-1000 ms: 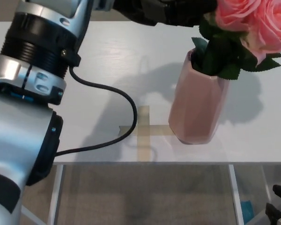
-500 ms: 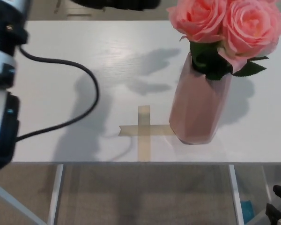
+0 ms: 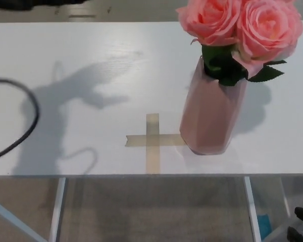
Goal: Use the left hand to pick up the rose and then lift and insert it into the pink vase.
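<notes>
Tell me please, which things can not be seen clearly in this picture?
- Head view: rose stems, hidden inside the pink vase.
- Left hand: only a dark sliver at the top edge, state unclear.
- Black cable: cut off by the left edge.
- Dark shapes at the bottom right: cropped, unidentifiable.

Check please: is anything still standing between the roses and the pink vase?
No. Nothing visible separates them: the roses already sit in the vase, with leaves at its mouth. The vase stands upright on the table beside the tape cross.
</notes>
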